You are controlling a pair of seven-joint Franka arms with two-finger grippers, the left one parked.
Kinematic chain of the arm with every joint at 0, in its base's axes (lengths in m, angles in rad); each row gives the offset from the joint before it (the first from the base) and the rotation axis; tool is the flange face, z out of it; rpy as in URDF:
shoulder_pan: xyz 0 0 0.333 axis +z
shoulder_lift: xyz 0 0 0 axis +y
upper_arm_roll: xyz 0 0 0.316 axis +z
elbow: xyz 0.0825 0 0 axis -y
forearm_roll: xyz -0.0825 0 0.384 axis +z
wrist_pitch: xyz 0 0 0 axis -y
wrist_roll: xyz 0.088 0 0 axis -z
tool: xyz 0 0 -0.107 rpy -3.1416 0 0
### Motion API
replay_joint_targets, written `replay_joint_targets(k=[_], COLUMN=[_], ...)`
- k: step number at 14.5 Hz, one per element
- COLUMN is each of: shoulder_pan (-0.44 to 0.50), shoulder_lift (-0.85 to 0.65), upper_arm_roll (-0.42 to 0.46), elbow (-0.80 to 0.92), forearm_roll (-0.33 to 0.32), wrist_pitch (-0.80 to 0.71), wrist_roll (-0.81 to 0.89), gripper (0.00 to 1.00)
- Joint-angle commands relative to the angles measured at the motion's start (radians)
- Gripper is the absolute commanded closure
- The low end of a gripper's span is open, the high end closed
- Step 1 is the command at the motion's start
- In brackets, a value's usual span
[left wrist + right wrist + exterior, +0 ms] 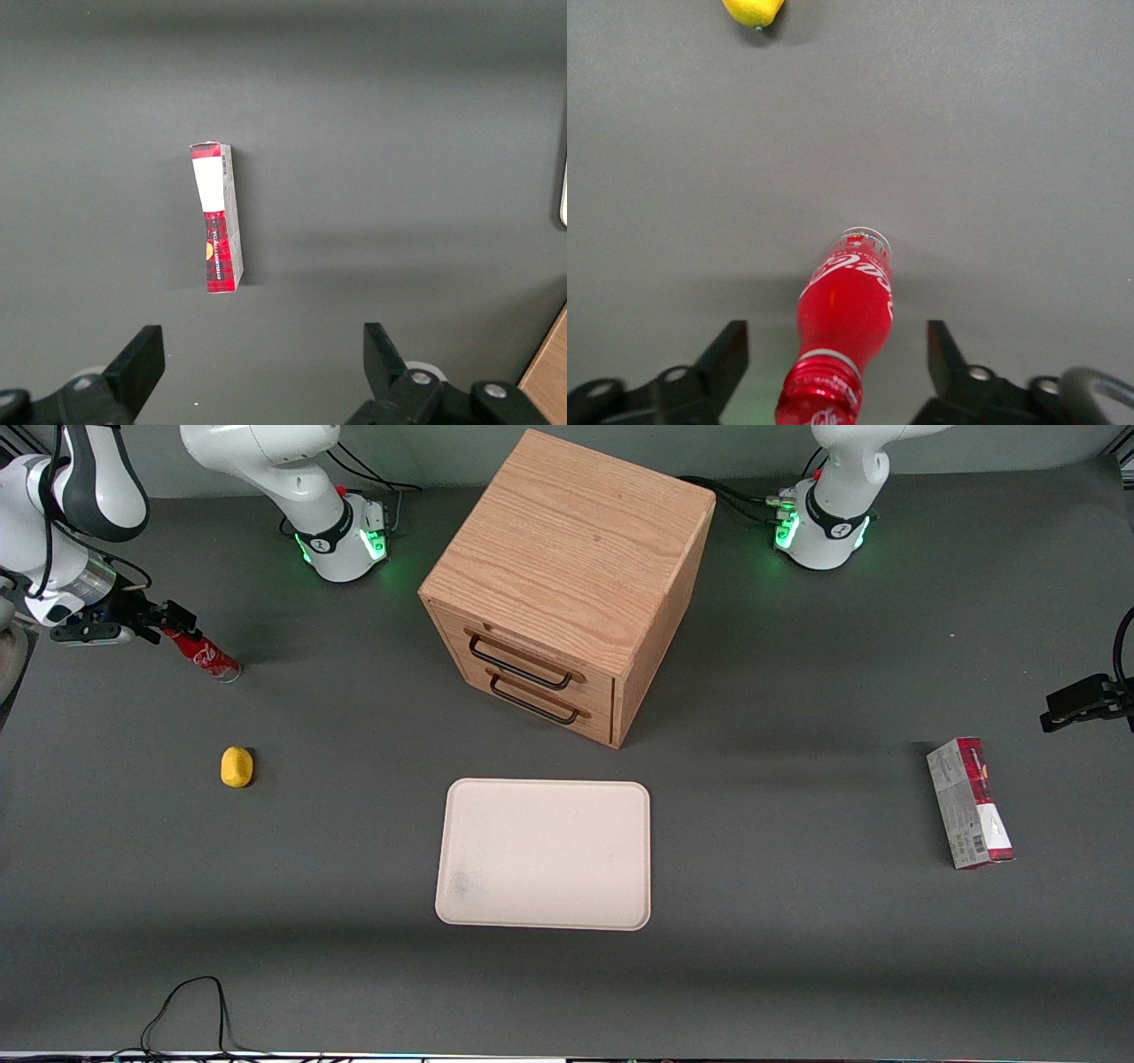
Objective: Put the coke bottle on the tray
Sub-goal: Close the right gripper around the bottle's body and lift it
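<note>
Tool (833,359), fingers spread, straddles the upright coke bottle (843,332), its cap partly cut off; tray (545,854) lies well apart.

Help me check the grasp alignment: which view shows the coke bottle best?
The right wrist view: the coke bottle shows large in it, cap between the open end effector fingers, none touching it. The front view shows it small, at the working arm's end of the table. The left wrist view misses it.
</note>
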Motion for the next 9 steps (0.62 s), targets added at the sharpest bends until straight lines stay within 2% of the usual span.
replay_joint_targets(k=[1, 2, 7, 9], shoulder_pan=[0.01, 0.011, 0.022, 0.034], shoulder_lift=[-0.033, -0.033, -0.022, -0.009], upper_arm_roll=[-0.016, -0.016, -0.001, 0.043], elbow=[-0.011, -0.009, 0.008, 0.041], forearm_roll=[-0.029, -0.029, -0.031, -0.028], wrist_pitch=[0.004, 0.004, 0.001, -0.019], wrist_roll=[0.005, 0.007, 0.017, 0.045], gripper=[0.81, 1.0, 1.0, 1.0])
